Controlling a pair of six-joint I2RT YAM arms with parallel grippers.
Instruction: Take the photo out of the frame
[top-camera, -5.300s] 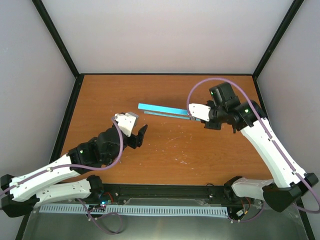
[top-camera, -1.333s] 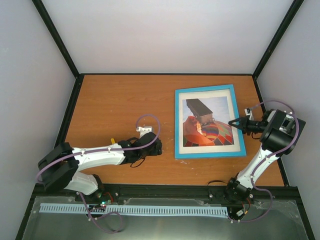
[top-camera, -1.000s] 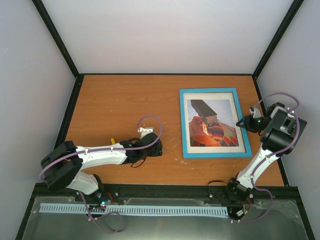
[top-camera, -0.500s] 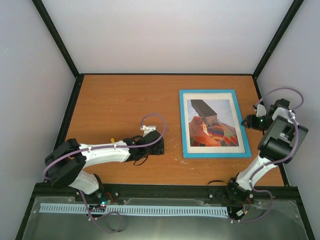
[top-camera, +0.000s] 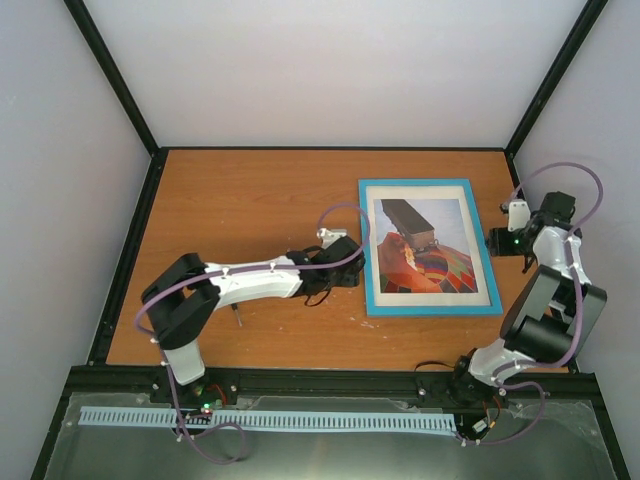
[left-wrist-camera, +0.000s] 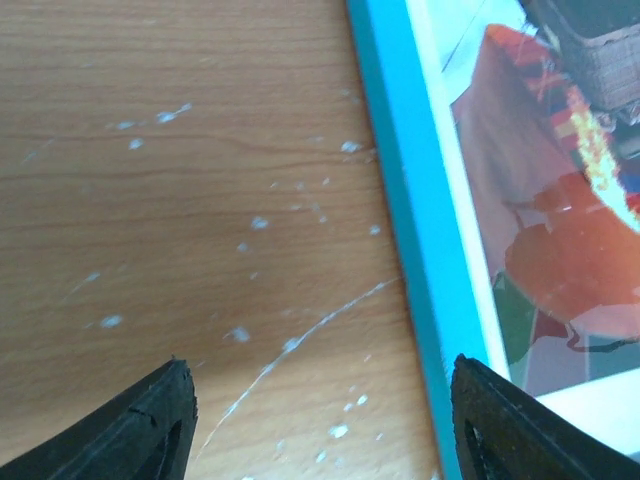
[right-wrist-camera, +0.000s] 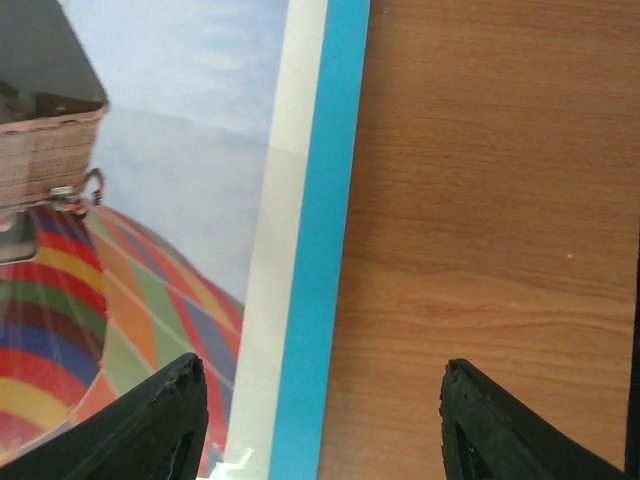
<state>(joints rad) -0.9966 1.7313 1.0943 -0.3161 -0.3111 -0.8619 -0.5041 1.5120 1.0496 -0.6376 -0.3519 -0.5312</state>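
Observation:
The frame (top-camera: 432, 306) lies flat and face up on the right half of the table, its light-blue border all round. The photo (top-camera: 425, 250) sits inside it, showing a striped red, orange and yellow balloon and a dark basket. My left gripper (top-camera: 352, 272) is open and empty, low at the frame's left edge. In the left wrist view the gripper (left-wrist-camera: 320, 425) straddles bare wood and the blue border (left-wrist-camera: 410, 230). My right gripper (top-camera: 496, 240) is open and empty at the frame's right edge. In the right wrist view the gripper (right-wrist-camera: 325, 425) straddles the border (right-wrist-camera: 322, 250) and the table.
A small thin tool (top-camera: 238, 318) lies on the wood under my left arm. The black cage rail (top-camera: 540, 280) and the side wall run close behind my right gripper. The wooden table (top-camera: 240, 200) stretches left of the frame.
The frame, earlier held on edge by my right gripper, now lies flat. My left gripper has reached right to its left edge. My right gripper has drawn back to its right edge.

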